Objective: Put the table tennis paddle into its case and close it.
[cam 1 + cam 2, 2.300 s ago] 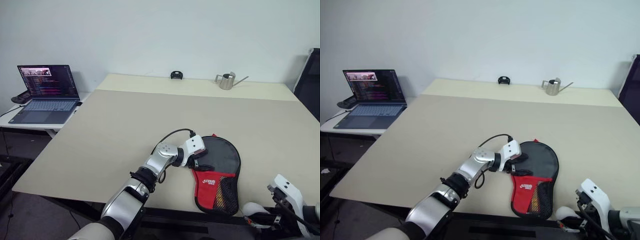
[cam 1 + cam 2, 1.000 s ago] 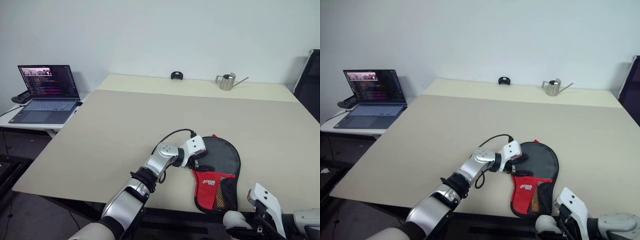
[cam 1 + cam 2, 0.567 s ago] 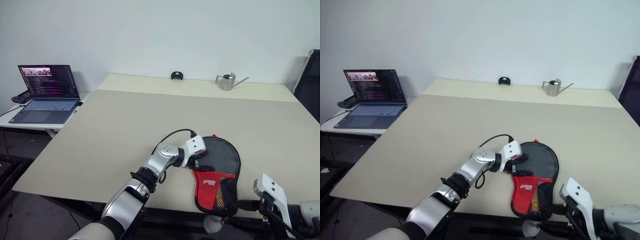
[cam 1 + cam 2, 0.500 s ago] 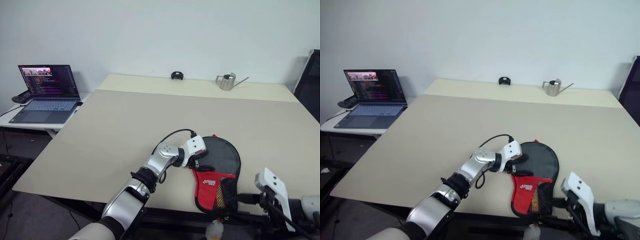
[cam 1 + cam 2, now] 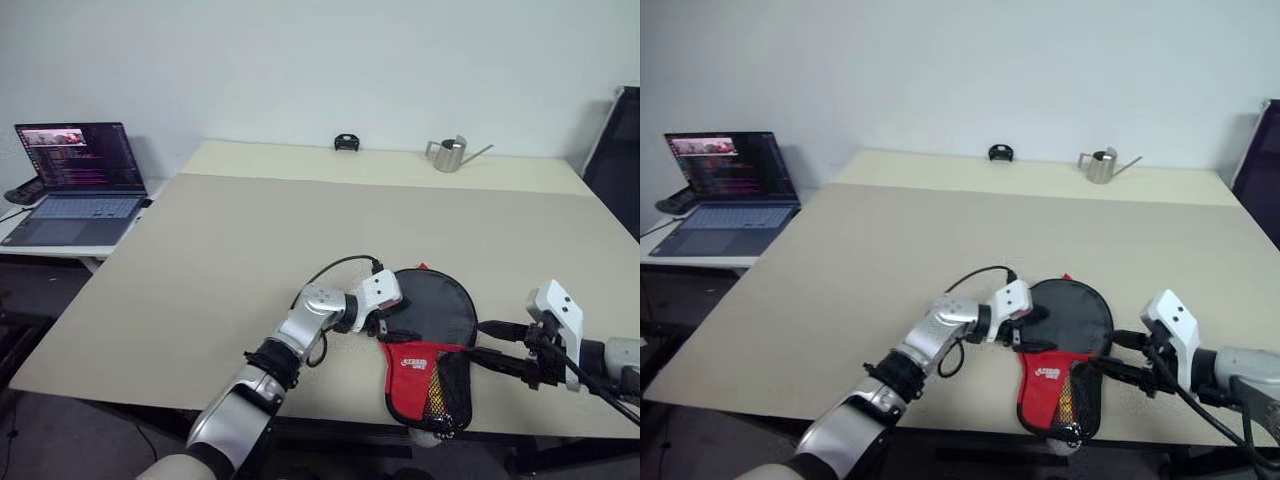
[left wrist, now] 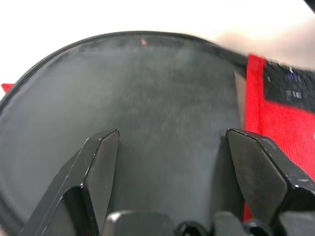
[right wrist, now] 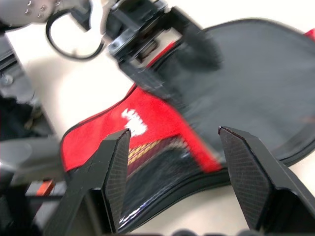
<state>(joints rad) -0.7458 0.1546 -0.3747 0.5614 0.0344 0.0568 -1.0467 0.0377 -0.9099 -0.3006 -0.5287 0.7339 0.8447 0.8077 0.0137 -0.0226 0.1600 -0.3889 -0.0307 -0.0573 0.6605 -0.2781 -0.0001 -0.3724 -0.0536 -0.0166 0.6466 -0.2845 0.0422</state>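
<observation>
Far left, a laptop [image 5: 70, 185] sits open on a side desk beside the table [image 5: 250, 240], screen lit. Along the table's far edge: a small black object [image 5: 346, 142], then a metal watering can [image 5: 447, 155] to its right. Near the front edge, the left gripper [image 5: 395, 325] rests on the left rim of the case [image 5: 432, 345]; its fingers [image 6: 101, 169] stand apart, spread over the dark round face of the pouch, not pinching anything that I can see. The case lies flat, round end away from the robot, red panel with white lettering and mesh pocket toward the front edge. Through the mesh a striped red and yellow handle shows, so the table tennis paddle [image 5: 1068, 398] is inside the case; its blade is hidden. Right of the case, the right gripper [image 5: 492, 345] hovers just beside the pouch's right rim, fingers [image 7: 115, 169] apart, pointing leftward at it, holding nothing.
</observation>
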